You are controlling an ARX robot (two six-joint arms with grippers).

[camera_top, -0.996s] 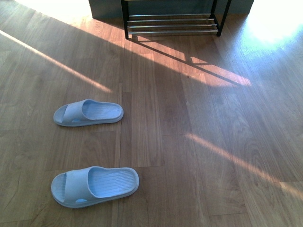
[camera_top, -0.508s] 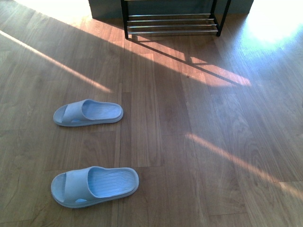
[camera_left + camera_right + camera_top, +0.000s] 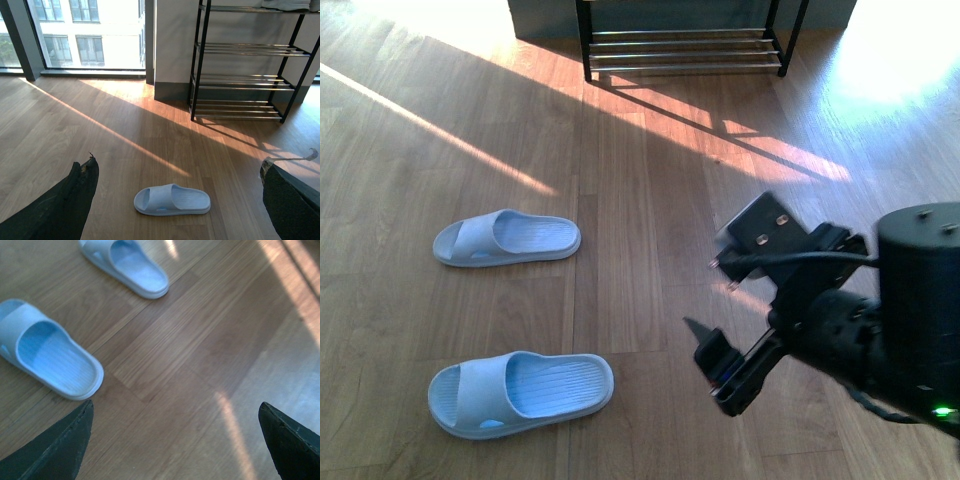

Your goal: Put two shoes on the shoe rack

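Reach step, I think. My right gripper (image 3: 708, 362) wide open, empty, right of near slide (image 3: 520, 393); left gripper (image 3: 178, 165) same. Next: grab near slide, carry to rack (image 3: 685, 45).

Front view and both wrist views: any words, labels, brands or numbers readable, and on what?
None readable. The far slide and near slide show no marking, nor does the shoe rack. The right arm shows only a small green light, no text.

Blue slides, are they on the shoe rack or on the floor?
On the wood floor. The far slide and the near slide lie sole-down on the boards, apart from the shoe rack.
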